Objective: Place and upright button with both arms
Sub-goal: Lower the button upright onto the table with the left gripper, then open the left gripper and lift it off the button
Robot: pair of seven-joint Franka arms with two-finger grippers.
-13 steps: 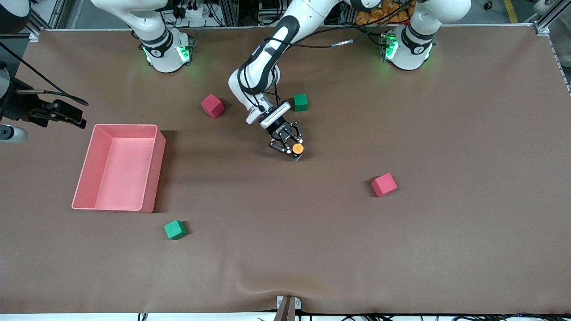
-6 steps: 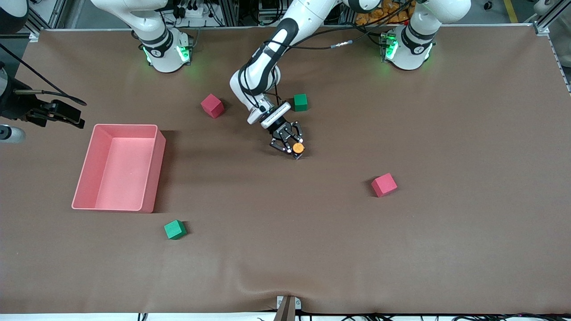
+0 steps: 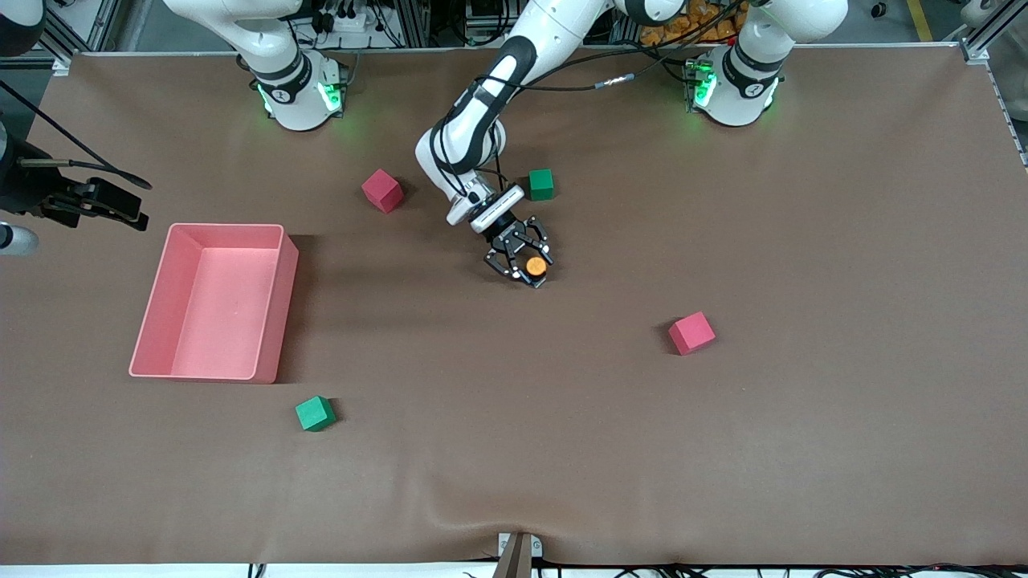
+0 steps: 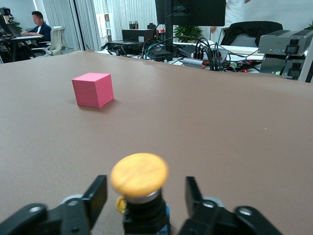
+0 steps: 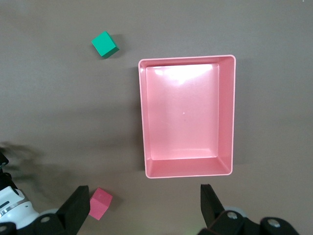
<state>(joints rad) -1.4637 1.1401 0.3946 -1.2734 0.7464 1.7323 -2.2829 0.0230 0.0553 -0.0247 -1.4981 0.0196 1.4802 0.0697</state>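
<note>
Brown table (image 3: 723, 449) under everything, both green-lit bases along the edge farthest from the front camera. Pink bin (image 3: 213, 301) toward the right arm's end, open and upright.

Left arm reaching in from its base to the table's middle, left gripper (image 3: 524, 263) low at the surface. Changed since 1 s ago: jaws spread a little wider, fingers (image 4: 93, 198) now clear of the button on either side with a visible gap in the left wrist view, wrist slightly lower. Button (image 3: 536, 267) unmoved, standing upright on the table between those fingers, orange cap up, black body below, a bluish base just showing.

Right arm waiting at the table's edge, pulled slightly farther out of the front view than before; right gripper (image 5: 142, 203) high over the bin, jaws wide apart and holding nothing.

4 cubes scattered, none moved:
- green cube (image 3: 541, 184) just beside the left wrist, farther from the front camera than the button;
- red cube (image 3: 382, 190) nearby toward the right arm's end;
- second red cube (image 3: 691, 332) well apart toward the left arm's end, nearer the camera, seen past the button in the left wrist view;
- second green cube (image 3: 315, 413) near the bin's nearest corner.

Nothing touching the button.
</note>
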